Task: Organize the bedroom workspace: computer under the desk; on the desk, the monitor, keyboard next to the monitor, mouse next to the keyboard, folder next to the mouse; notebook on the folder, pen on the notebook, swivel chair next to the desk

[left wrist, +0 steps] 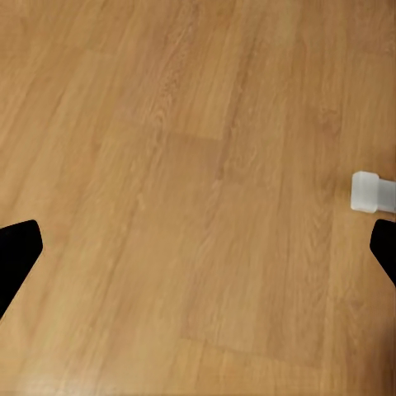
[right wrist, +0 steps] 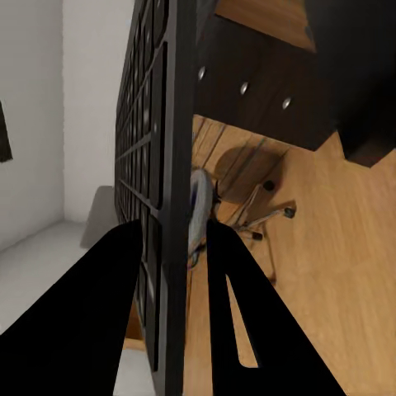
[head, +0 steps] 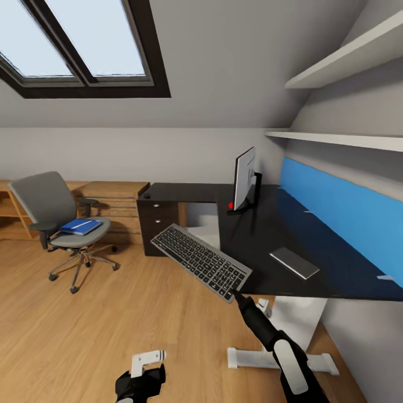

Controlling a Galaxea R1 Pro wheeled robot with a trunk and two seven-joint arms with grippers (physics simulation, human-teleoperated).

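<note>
My right gripper (head: 237, 293) is shut on the near corner of the long black-keyed keyboard (head: 200, 261). It holds the keyboard tilted in the air, off the front left edge of the glossy black desk (head: 263, 235). In the right wrist view the keyboard (right wrist: 161, 165) stands edge-on between my right gripper's (right wrist: 171, 276) fingers. The monitor (head: 244, 178) stands at the back of the desk and a thin grey notebook (head: 294, 262) lies near its front. The grey swivel chair (head: 53, 210) stands far left with the blue folder (head: 81, 226) on its seat. My left gripper (left wrist: 198, 247) hangs open over bare floor.
A dark drawer unit (head: 157, 224) with silver knobs sits under the desk's left wing. The white pedestal leg (head: 296, 319) and its foot (left wrist: 371, 191) stand near my arms. A light wooden dresser (head: 115, 204) lines the back wall, and shelves (head: 341, 64) and a blue panel (head: 341, 210) are over the desk.
</note>
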